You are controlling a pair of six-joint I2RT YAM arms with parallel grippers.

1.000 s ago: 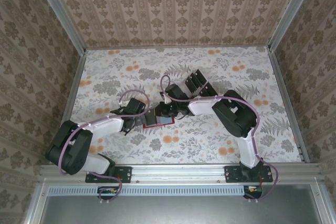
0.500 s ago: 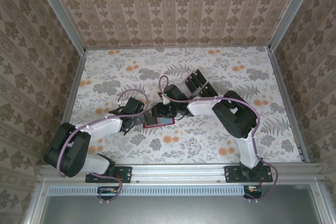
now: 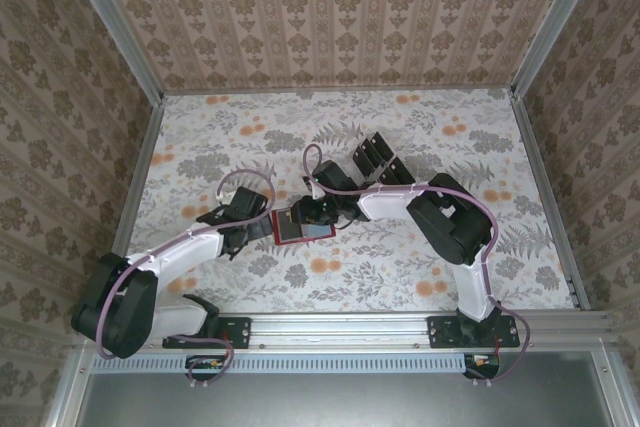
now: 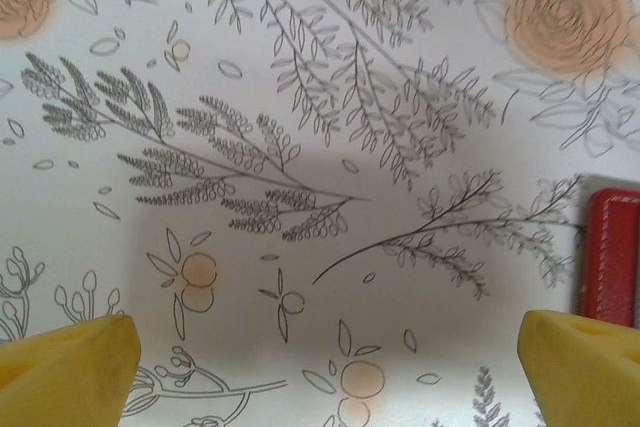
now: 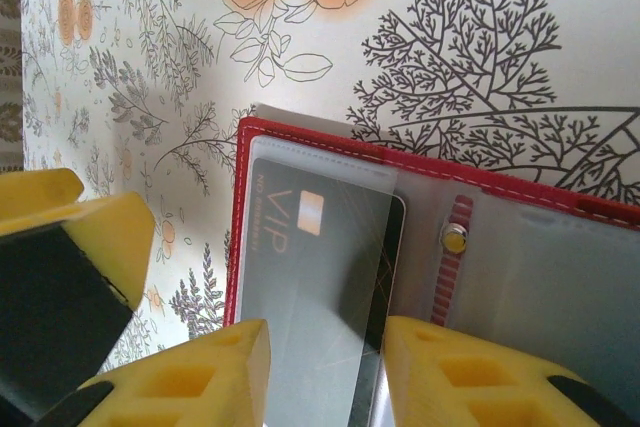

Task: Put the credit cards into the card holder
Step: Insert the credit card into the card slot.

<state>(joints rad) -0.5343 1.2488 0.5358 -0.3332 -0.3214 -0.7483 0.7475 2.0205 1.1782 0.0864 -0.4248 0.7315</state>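
Red leather-like card holder (image 3: 292, 234) lies open and flat on the floral tabletop (image 4: 300, 67) between the two arms, its long side running roughly left to right across their front. Over it hangs the right gripper (image 5: 327, 379). Its yellow fingers (image 5: 190, 377) stand a narrow gap apart, and a dark credit card (image 5: 300, 277) marked VIP shows between and beyond them. That card sits under the clear sleeve of one pocket. Its long axis points straight away from the fingers, its far end stops just short of the red rim, and one long edge lies near the snap stud (image 5: 455, 240) on the middle strap. The fingers do not pinch the card's near end but merely stand over it.

The left gripper (image 4: 322, 372) is spread wide with nothing between its tips, above bare tabletop just off the holder's left edge. In its wrist view the red rim lies to the right, close to the right-hand tip but apart from it.

The card looks all but seated, so the coming move probably turns on the spare credit cards (image 3: 370, 153). These dark panels stand in a rack (image 3: 392, 169) beyond the holder and to its right, just beside the right arm's forearm — clearly the nearer arm for a fetch. The left gripper, with the holder directly to its right, seems the one placed to steady the holder from that side — a short sideways reach, by my reading
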